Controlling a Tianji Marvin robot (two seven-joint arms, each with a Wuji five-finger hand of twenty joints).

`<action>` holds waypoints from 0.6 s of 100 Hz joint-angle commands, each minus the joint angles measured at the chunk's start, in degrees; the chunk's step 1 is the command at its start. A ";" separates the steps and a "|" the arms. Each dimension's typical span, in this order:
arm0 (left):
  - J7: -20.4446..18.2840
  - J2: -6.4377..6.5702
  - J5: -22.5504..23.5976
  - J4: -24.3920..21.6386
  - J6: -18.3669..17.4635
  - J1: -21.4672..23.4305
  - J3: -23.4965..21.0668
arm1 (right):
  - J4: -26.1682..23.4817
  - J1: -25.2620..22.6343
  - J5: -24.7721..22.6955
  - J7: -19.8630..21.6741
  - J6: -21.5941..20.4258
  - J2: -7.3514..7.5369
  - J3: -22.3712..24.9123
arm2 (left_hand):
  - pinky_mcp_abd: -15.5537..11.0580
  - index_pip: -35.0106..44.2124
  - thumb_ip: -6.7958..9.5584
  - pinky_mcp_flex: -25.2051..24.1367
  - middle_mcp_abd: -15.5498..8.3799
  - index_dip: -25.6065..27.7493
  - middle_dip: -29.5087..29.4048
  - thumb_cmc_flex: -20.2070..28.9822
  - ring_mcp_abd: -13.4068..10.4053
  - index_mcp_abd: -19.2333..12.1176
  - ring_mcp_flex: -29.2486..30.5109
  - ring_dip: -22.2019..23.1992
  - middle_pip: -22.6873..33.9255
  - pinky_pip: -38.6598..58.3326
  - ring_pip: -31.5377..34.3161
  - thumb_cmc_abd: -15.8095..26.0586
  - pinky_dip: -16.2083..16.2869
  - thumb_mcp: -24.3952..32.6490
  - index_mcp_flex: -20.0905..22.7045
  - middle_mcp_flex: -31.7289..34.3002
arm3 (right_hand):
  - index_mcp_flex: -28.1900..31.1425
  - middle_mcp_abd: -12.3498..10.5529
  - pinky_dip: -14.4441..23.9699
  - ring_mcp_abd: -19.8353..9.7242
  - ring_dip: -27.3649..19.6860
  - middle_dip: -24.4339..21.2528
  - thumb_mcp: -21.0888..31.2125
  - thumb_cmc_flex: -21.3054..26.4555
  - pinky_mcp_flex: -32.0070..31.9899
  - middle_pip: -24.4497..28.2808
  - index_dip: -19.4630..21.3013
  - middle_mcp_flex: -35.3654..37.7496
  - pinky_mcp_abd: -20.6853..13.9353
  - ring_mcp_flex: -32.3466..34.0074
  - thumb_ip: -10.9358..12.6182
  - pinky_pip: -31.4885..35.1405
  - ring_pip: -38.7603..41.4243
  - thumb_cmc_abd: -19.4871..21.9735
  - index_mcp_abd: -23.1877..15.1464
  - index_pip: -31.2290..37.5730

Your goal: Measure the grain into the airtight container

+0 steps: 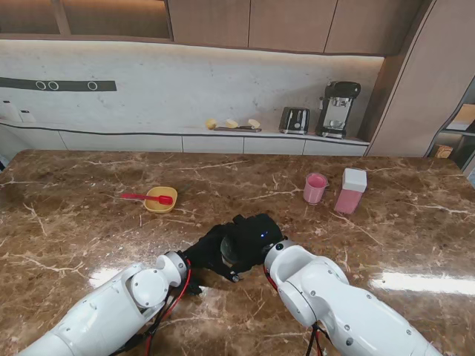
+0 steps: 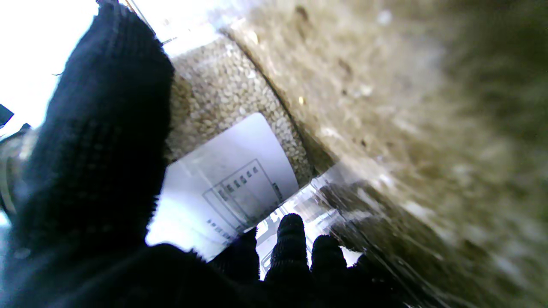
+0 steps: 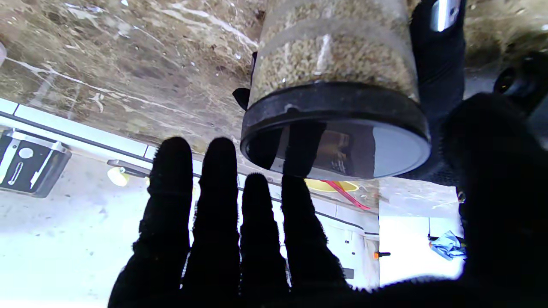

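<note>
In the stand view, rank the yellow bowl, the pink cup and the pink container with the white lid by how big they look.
Largest to smallest:
1. pink container with the white lid
2. yellow bowl
3. pink cup
Bowl and cup look close; the bowl is wider, the cup taller, so their order is unsure.

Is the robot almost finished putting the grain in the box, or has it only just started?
Only just started. Nothing looks done yet. The left hand holds the grain jar, whose black lid is still on, and the right hand's fingers are spread open just above that lid. Opening the jar, scooping and filling are all left. The pink container and pink cup wait untouched on the right, the red spoon lies in the yellow bowl.
</note>
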 commanded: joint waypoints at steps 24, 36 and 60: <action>-1.18 0.16 0.91 2.10 0.82 2.27 1.17 | -2.32 0.22 12.11 10.34 -10.78 1.16 2.99 | 22.20 13.95 1.00 6.42 -1.58 4.78 -0.18 10.74 9.00 -10.38 3.88 2.28 1.03 14.47 5.08 21.78 3.38 10.28 9.55 1.39 | 4.98 -2.13 -14.83 -0.65 -15.65 -9.21 31.88 21.03 -13.21 -10.38 -6.50 0.61 -1.55 -12.07 -1.37 -17.85 -23.59 -4.24 -5.59 -5.71; -1.25 0.17 0.86 2.11 0.74 2.26 1.17 | -3.67 0.82 18.19 16.41 -12.17 2.17 4.20 | 22.28 13.87 1.02 6.44 -1.58 4.80 -0.20 10.65 9.01 -10.32 3.92 2.27 1.01 14.43 5.07 21.75 3.35 10.01 9.36 1.47 | -2.78 -1.05 -14.90 -1.60 -20.02 -15.88 25.44 14.69 -25.75 -19.26 -12.11 -9.21 -3.53 -25.67 -1.20 -27.66 -31.18 -6.73 -6.16 -13.68; -1.45 0.30 0.98 2.04 0.54 2.22 1.16 | -2.84 -1.33 7.12 7.98 -7.01 0.72 4.06 | 22.27 13.74 1.13 6.44 -1.57 4.93 -0.25 10.60 8.99 -10.29 3.86 2.23 0.86 14.38 5.01 21.72 3.35 9.79 9.19 1.32 | -8.11 1.35 -8.22 0.72 -16.65 -14.42 -1.17 -0.74 -19.99 -18.32 -8.37 -9.23 -2.09 -19.50 1.28 -25.46 -27.67 -0.23 2.04 -11.92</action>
